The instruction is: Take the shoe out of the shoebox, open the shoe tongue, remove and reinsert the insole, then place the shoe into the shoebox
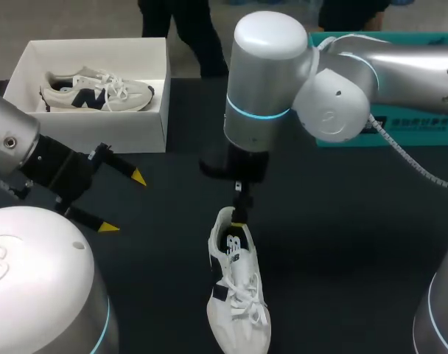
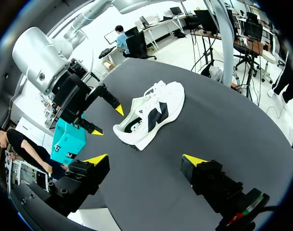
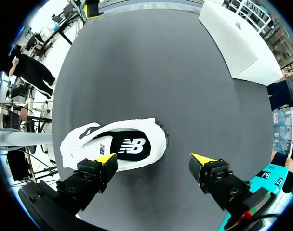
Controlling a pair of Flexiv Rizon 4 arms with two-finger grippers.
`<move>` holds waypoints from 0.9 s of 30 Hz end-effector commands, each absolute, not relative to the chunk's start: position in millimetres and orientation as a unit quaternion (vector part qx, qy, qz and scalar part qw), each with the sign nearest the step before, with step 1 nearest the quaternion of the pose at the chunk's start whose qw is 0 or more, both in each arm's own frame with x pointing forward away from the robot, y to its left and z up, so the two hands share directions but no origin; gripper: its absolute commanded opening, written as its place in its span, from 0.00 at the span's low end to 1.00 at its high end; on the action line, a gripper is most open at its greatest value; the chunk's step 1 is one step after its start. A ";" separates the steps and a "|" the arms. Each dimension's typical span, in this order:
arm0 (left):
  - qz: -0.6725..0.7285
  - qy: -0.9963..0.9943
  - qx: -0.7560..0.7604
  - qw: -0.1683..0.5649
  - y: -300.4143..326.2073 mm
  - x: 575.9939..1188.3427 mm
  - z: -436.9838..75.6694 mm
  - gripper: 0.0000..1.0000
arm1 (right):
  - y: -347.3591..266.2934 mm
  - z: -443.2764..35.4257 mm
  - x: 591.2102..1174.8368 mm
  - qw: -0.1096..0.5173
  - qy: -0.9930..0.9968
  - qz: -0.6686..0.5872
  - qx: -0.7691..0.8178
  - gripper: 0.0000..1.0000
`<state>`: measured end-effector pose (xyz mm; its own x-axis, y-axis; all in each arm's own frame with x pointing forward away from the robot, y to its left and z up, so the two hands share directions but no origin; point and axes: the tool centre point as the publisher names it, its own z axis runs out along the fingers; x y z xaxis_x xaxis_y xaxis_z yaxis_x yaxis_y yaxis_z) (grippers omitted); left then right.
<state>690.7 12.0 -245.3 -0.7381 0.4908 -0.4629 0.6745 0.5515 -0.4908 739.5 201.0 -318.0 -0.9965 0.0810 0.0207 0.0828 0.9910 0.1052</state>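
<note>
Two shoes in view. One white shoe [image 1: 237, 295] stands on its sole on the dark tabletop [image 1: 342, 243], heel to the far side and toe to the near edge. A second shoe [image 1: 99, 92] lies on its side inside the white shoebox [image 1: 124, 133] at far left.

Right arm [image 1: 268, 74] comes in from the right and hangs over the heel end of the white shoe. Right jaws are spread wide and hold nothing. In the right wrist view one yellow tip [image 3: 105, 160] sits over the rim of the shoe's opening, and the other tip [image 3: 202, 159] is over bare tabletop beside the heel. Can't tell if the first tip touches the shoe. The dark insole [image 3: 129, 144] shows in the opening, seated in the shoe.

Left arm [image 1: 10, 140] comes in from the left, in front of the shoebox. Left jaws are also wide and hold nothing, tips [image 2: 96, 159] over bare tabletop, well apart from the white shoe.

Teal box [image 1: 423, 125] sits at far right.
</note>
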 end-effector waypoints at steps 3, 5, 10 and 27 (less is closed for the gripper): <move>-0.334 0.870 0.335 0.137 12.2 689.9 -244.9 1.00 | 207.7 -331.8 748.8 0.017 -0.997 -0.058 -0.043 1.00; -0.334 0.870 0.335 0.137 12.2 689.9 -244.9 1.00 | 208.7 -333.9 749.8 0.020 -0.997 -0.060 -0.044 1.00; -0.334 0.870 0.335 0.137 12.2 689.9 -244.9 1.00 | 211.0 -338.3 752.0 0.024 -0.997 -0.060 -0.047 1.00; -0.334 0.870 0.335 0.137 12.2 689.9 -244.9 1.00 | 220.6 -356.0 759.6 0.038 -0.997 -0.052 -0.046 1.00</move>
